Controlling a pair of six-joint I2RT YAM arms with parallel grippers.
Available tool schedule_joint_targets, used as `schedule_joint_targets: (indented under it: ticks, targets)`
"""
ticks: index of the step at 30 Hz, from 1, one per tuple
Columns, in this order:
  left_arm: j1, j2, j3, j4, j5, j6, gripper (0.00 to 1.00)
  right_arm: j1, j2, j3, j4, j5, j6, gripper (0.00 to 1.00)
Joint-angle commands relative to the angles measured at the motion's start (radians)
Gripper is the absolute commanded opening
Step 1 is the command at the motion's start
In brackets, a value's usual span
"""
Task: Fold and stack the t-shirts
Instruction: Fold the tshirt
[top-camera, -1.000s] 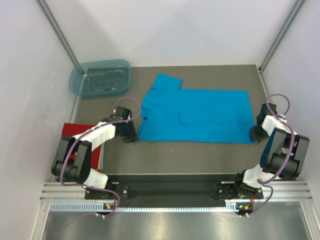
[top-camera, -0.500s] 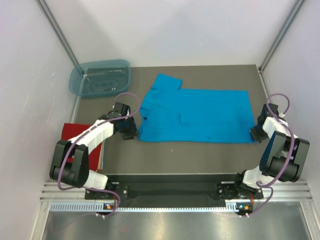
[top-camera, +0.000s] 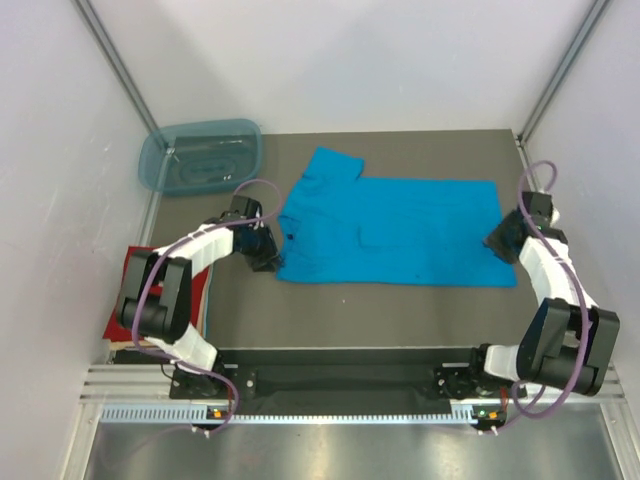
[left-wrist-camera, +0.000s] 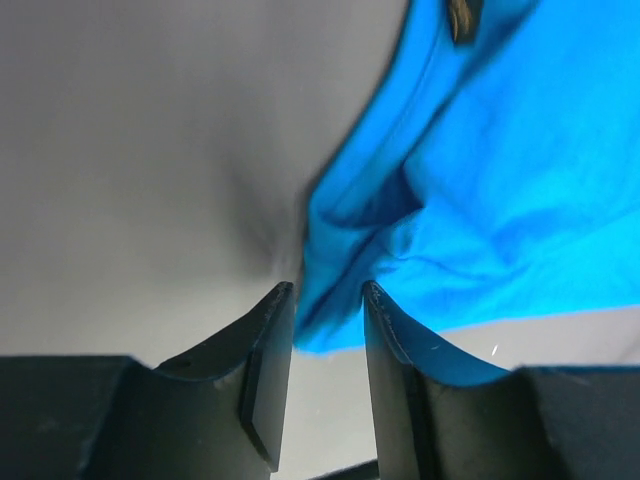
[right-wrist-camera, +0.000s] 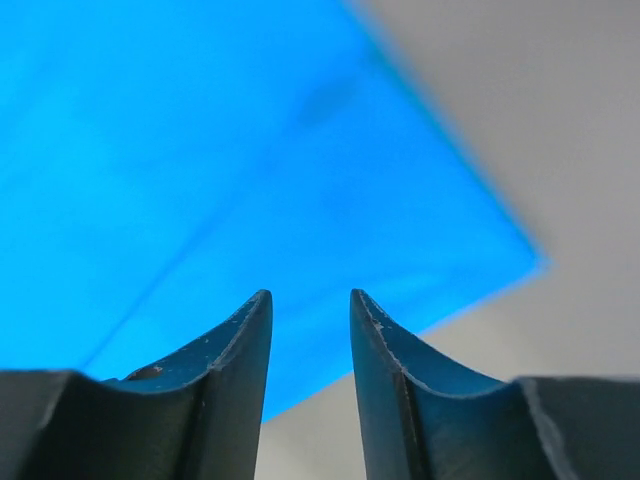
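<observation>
We see the blue shirt spread flat on the table. The red shirt is folded at the near-left edge, under the left arm. Left gripper is at the blue shirt's near-left corner, puckered hem between its narrow jaws; can't tell if pinched. Right gripper is over the shirt's right edge, slightly parted, holding nothing. Tub is far left.
</observation>
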Motion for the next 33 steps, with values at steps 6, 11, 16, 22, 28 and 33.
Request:
schedule_joint_targets:
  ticks: [6,11,16,22,28,33]
  targets:
    - [0.003,0.105,0.09,0.028,-0.057,0.03,0.36,0.186,0.1,0.215,0.112,-0.239,-0.144,0.4]
    - [0.003,0.098,0.093,-0.035,-0.16,0.041,0.36,0.205,0.148,0.305,0.065,-0.191,-0.127,0.4]
    - [0.003,0.032,0.074,-0.061,-0.178,0.03,0.37,0.205,0.177,0.381,0.003,-0.144,-0.131,0.4]
    - [0.003,-0.036,0.132,-0.126,-0.114,0.023,0.42,0.208,0.254,0.448,0.016,-0.259,-0.207,0.44]
    - [0.006,-0.06,0.191,-0.141,-0.131,0.049,0.45,0.212,0.327,0.532,0.045,-0.202,-0.25,0.54]
    - [0.009,-0.013,0.323,-0.037,-0.063,0.099,0.45,0.195,0.477,0.696,-0.008,-0.049,-0.223,0.54]
